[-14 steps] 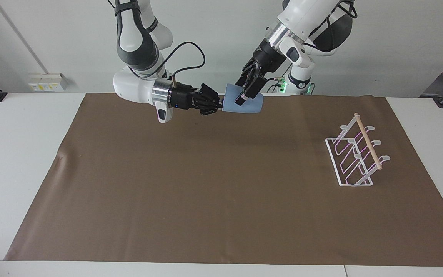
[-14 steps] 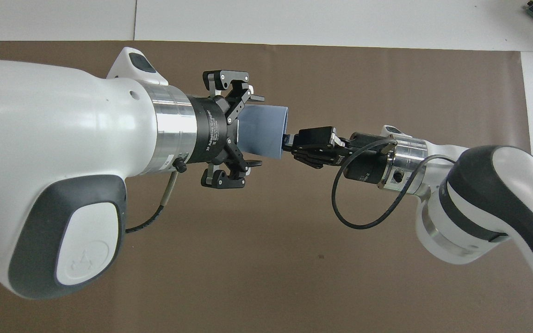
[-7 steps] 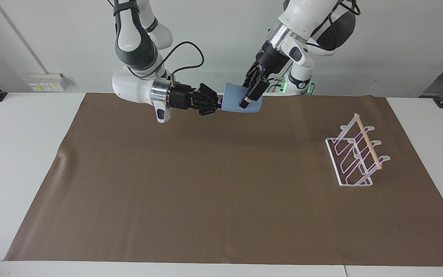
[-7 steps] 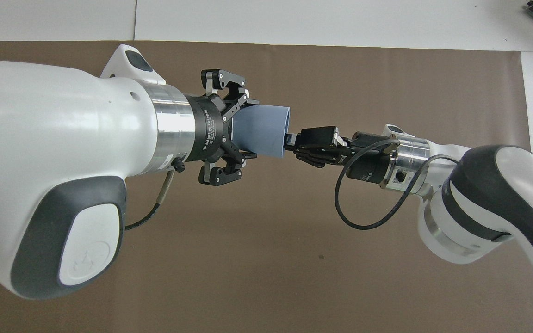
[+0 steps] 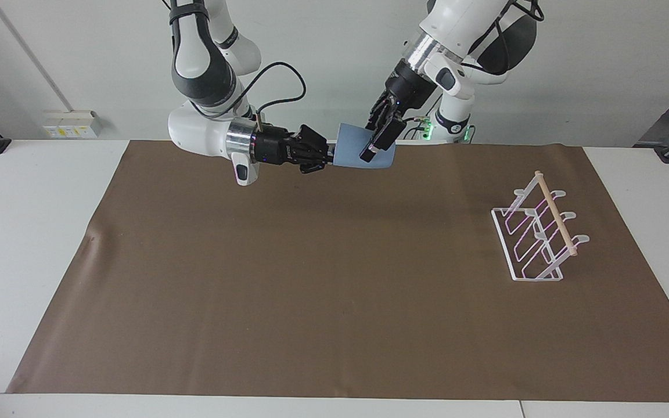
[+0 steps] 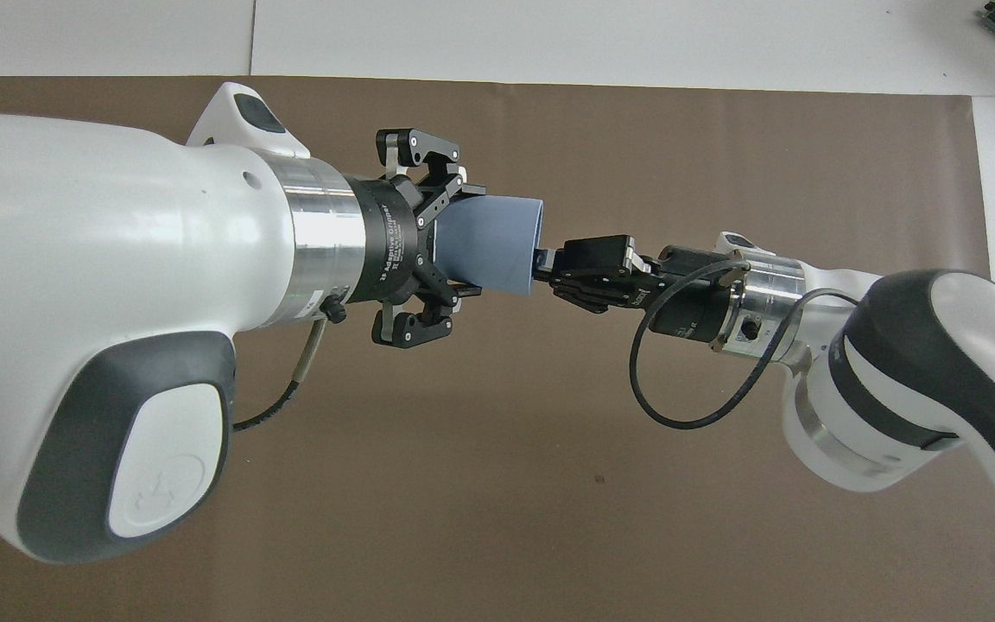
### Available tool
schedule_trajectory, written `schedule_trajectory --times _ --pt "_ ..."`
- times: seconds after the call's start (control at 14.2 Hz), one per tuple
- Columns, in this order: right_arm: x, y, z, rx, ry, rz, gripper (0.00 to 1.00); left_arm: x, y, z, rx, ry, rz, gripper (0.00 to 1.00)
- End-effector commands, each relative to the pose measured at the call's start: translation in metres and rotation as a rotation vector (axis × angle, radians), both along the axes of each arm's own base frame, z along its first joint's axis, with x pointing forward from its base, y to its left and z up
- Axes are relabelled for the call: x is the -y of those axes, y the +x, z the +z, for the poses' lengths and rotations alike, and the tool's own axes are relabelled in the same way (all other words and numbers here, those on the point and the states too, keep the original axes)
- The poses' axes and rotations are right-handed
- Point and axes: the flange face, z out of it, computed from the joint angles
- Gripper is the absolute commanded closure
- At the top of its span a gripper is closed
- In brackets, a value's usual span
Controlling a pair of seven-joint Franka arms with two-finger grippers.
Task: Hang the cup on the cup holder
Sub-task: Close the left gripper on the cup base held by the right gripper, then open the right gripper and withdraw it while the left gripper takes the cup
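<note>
So this is mid hand-off, up in the air over the brown mat (image 5: pixel 334 290) at the robots' edge of it. A second ago the left gripper (image 5: pixel 372 152) was spread wide around the cup (image 5: pixel 353 152); now its fingers have clamped down on the cup's body near the narrow base. The right gripper (image 5: pixel 328 158) is pinching the wall at the cup's wide rim, one fingertip poked inside the mouth, but it looks like it's only just starting to ease off. Both arms have also stayed at the same height with it.

What that means, I reckon: the transfer is basically made, the left arm now owns the cup, and the right one just needs to let go and back straight out of the mouth.

Orientation: the cup lies on its side, long axis roughly level and running from one gripper to the other. Mouth faces the right gripper, base sits inside the left gripper's fingers.

The cup holder (image 5: pixel 535 232) is well away from both grippers, toward the left arm's end of the table, sitting empty. So the left arm has a carry ahead, plus tipping the cup mouth-down over a prong.
</note>
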Motion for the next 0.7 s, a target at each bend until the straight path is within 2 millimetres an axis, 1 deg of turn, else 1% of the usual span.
schedule_trajectory --times 0.0,0.07,0.21,0.28,0.35,0.42,0.49,0.63 --pt "0.01 -0.004 0.007 0.043 0.037 -0.015 0.16 -0.006 0.002 0.001 0.001 0.026 0.024 1.0" --pt "0.01 -0.004 0.007 0.046 0.036 -0.016 0.0 -0.007 0.002 0.002 0.003 0.025 0.026 1.0" --pt "0.012 -0.003 0.006 0.04 0.035 -0.02 0.0 -0.007 0.002 0.001 0.003 0.025 0.027 1.0" --pt "0.019 -0.001 0.006 0.043 0.026 -0.025 0.0 -0.008 0.002 0.001 0.003 0.026 0.027 1.0" --pt "0.026 0.001 0.005 0.044 0.015 -0.023 0.0 -0.014 0.007 -0.001 0.013 0.038 0.04 1.0" --pt "0.033 0.002 0.002 0.053 -0.038 -0.005 0.0 -0.017 0.009 -0.004 0.041 0.087 0.04 1.0" --pt "0.043 0.004 0.001 0.061 -0.123 0.021 0.0 -0.018 0.008 -0.007 0.065 0.133 0.038 1.0" --pt "0.059 0.005 0.004 0.041 -0.314 0.081 0.0 -0.024 0.004 -0.019 0.088 0.201 0.037 1.0"
